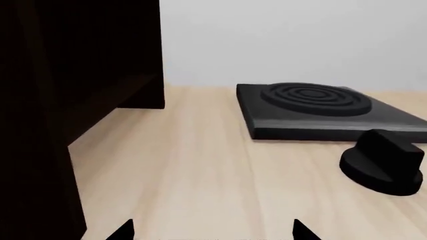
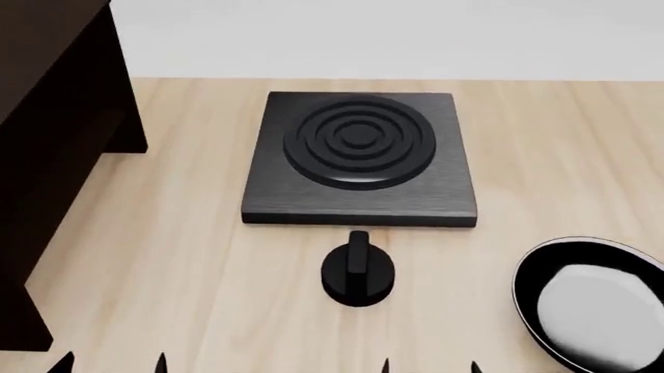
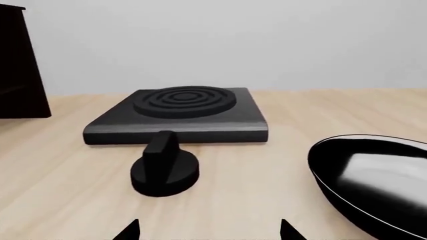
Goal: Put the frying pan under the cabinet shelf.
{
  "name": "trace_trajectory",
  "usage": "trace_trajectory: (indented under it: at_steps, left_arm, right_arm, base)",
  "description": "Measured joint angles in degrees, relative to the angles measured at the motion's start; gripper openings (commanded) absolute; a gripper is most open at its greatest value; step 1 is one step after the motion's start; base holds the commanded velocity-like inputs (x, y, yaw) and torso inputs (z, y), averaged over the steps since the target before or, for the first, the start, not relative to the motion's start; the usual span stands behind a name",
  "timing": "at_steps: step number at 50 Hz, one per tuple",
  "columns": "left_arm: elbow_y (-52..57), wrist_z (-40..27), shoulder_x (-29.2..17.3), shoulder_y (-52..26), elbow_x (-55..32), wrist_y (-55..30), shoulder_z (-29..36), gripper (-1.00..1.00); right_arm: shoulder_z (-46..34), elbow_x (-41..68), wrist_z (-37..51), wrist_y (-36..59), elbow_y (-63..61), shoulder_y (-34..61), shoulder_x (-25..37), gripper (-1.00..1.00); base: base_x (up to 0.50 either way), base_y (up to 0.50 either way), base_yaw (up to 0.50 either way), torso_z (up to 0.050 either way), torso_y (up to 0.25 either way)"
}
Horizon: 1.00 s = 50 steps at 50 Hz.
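Note:
The frying pan (image 2: 592,303) is round, black and glossy inside, and lies on the wooden table at the front right, cut by the view's edge; its handle is out of view. It also shows in the right wrist view (image 3: 373,180). The cabinet shelf (image 2: 52,140) is a large dark brown piece at the left, also in the left wrist view (image 1: 60,100). My left gripper (image 2: 112,364) is open and empty near the front edge, beside the cabinet. My right gripper (image 2: 430,365) is open and empty, just left of the pan. Only the fingertips show.
A square black stove plate (image 2: 360,159) with concentric rings lies in the middle of the wooden table (image 2: 186,256). A small black round knob (image 2: 358,272) stands in front of it, between the two grippers. A pale wall runs behind the table.

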Motion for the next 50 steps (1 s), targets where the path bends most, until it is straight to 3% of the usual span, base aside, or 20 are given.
trace_trajectory:
  at_steps: [25,50]
  left_arm:
    - [0.61,-1.13,-0.85,-0.15,-1.57,-0.43,1.05,1.00]
    - [2.50,-1.92,-1.91,0.18,-3.19,-1.39,2.06,1.00]
  right_arm:
    - [-1.28,0.92,1.60,1.19,-2.37,-0.12,1.12,1.00]
    - [4.03,4.54,10.83,27.73,-29.22,-1.45,4.92,1.00]
  base:
    - [0.00,0.00,0.00,0.000,0.000]
    - [0.00,0.00,0.00,0.000,0.000]
